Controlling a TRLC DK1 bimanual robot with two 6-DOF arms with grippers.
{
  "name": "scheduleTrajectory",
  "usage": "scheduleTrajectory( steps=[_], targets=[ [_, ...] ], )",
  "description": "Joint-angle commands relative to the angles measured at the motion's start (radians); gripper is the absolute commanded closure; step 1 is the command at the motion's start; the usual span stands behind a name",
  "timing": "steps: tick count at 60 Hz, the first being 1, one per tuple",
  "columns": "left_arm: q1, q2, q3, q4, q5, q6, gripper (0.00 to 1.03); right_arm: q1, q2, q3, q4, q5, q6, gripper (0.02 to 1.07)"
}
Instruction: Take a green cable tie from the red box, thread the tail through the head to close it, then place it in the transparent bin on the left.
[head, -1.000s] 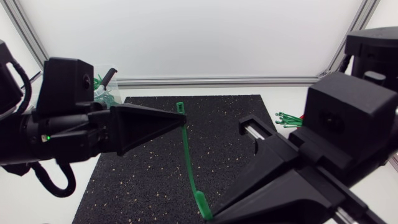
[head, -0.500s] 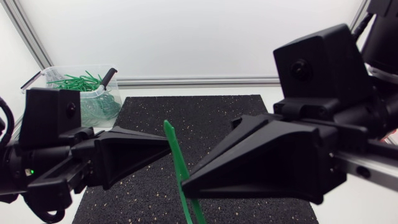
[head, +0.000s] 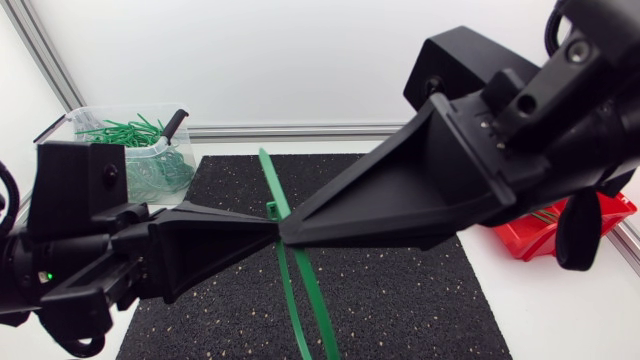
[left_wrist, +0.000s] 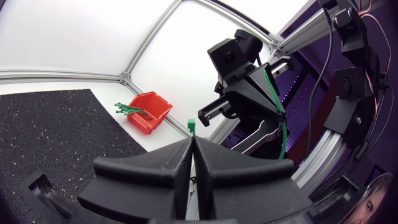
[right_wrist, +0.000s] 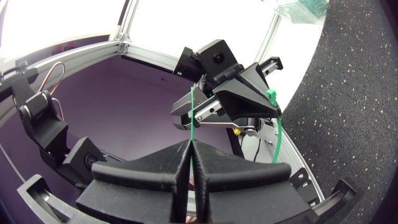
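Two black pincers meet tip to tip above a black mat on the counter, seen from overhead. A green cable tie is held in the air between them, bent so that two strands hang below the tips. The left pincer is closed on the tie's head end, whose small green block is seen poking up past the fingers in the left wrist view. The right pincer is closed on the tail, a thin strip rising from between its fingers in the right wrist view. The transparent bin stands at the far left and the red box at the right.

The tie is judged light, thin and springy: easily bent, apt to flick back, smooth enough to twist or slip. It is best gripped close to the head and near the tail's tip.

Half a second ago two strands were already seen and the right pincer sat lower, hiding the red box. A second ago the pincers were well apart.
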Motion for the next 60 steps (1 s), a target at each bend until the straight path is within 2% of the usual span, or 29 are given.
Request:
scheduleTrajectory(
  steps=[1,4,22,45,60],
  targets=[
    [0.003,-0.011,0.003,0.028,0.0,-0.018,0.99,-0.005,0.029,0.052,-0.056,0.005,0.054,1.01],
    [0.002,-0.011,0.005,0.034,-0.005,-0.02,0.99,-0.004,0.054,0.076,-0.144,0.005,0.056,1.01],
    [-0.011,0.003,0.003,0.083,-0.049,-0.017,0.99,0.001,0.11,0.138,-0.283,0.011,0.059,1.01],
    [-0.012,0.018,0.006,0.112,-0.083,-0.015,0.99,-0.024,0.113,0.107,-0.306,0.014,0.059,1.01],
    [-0.066,-0.01,0.011,0.096,-0.135,-0.015,0.99,-0.031,0.106,0.099,-0.302,0.014,0.059,1.01]
  ],
)
